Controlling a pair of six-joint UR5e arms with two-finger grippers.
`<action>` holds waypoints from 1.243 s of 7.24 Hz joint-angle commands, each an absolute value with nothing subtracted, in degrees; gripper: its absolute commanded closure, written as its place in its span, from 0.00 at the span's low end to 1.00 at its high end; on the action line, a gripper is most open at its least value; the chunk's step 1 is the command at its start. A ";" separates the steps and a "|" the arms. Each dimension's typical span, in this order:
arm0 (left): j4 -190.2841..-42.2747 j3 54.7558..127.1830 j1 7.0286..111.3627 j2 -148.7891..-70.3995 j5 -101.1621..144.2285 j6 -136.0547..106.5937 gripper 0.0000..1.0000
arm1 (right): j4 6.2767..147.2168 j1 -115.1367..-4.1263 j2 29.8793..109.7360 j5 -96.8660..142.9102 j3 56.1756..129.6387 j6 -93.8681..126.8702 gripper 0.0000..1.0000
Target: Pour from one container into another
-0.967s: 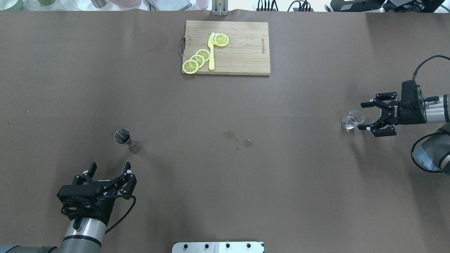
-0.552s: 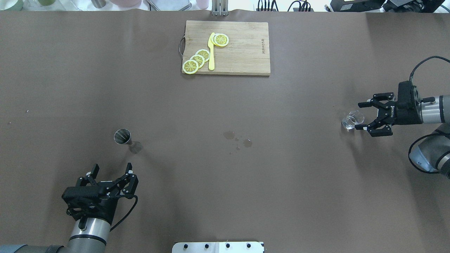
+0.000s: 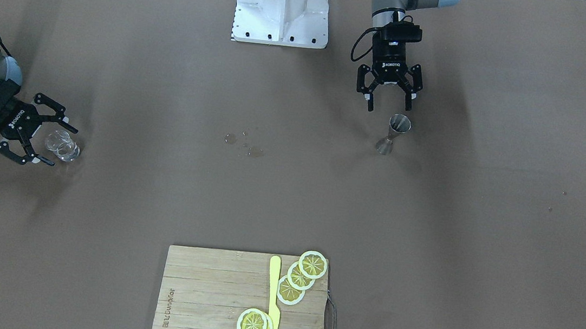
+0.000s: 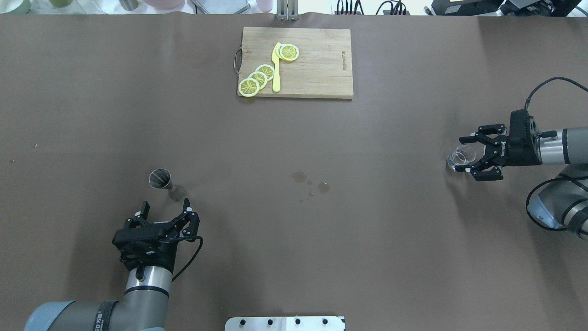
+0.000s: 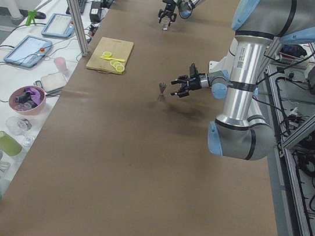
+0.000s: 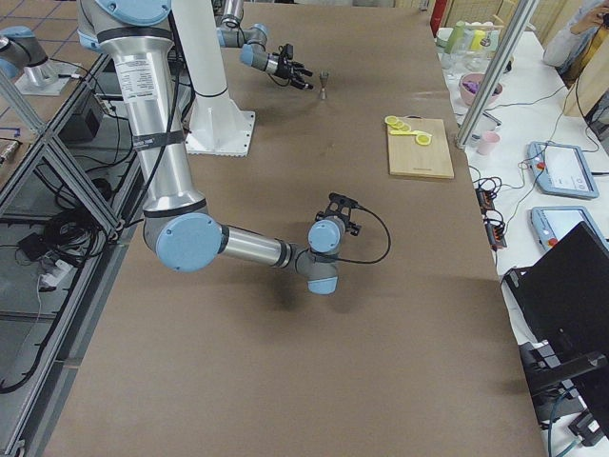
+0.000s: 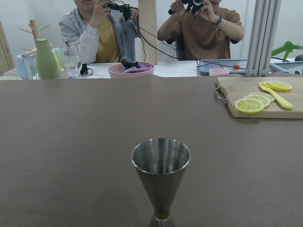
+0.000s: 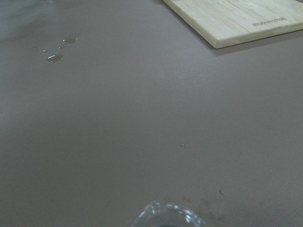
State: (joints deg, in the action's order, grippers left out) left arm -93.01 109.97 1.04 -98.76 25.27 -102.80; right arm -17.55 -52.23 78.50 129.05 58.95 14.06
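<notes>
A steel jigger (image 4: 160, 179) stands upright on the brown table, left of centre, and fills the middle of the left wrist view (image 7: 161, 175). My left gripper (image 4: 166, 205) is open just on the near side of the jigger, a short gap away from it. A small clear glass (image 4: 460, 156) stands at the right side of the table. My right gripper (image 4: 461, 154) is open, with one finger on each side of the glass, not closed on it. Only the rim of the glass (image 8: 168, 215) shows at the bottom of the right wrist view.
A wooden cutting board (image 4: 317, 64) with lemon slices (image 4: 257, 78) and a yellow knife (image 4: 276, 69) lies at the far middle. Spilled drops (image 4: 311, 182) mark the table centre. The robot's base plate (image 4: 285, 323) is at the near edge. Operators sit beyond the far edge.
My left gripper has moved forward and to the right, closing in on the jigger from its near side. My right gripper has slid left, so its open fingers now flank the glass.
</notes>
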 commanded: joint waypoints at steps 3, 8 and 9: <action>-97.12 106.00 4.04 -100.55 27.07 -101.07 0.05 | -17.49 -51.50 78.66 128.14 58.89 13.98 0.16; -97.38 102.05 5.45 -102.65 27.07 -101.07 0.08 | -17.58 -51.42 79.10 127.62 58.89 13.89 0.26; -97.38 101.61 5.80 -102.66 27.07 -101.07 0.09 | -17.58 -51.42 79.10 127.62 58.89 13.80 0.28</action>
State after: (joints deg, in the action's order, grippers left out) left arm -97.34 102.28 5.36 -102.47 27.07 -101.08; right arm -17.57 -51.45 79.08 127.65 58.89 13.89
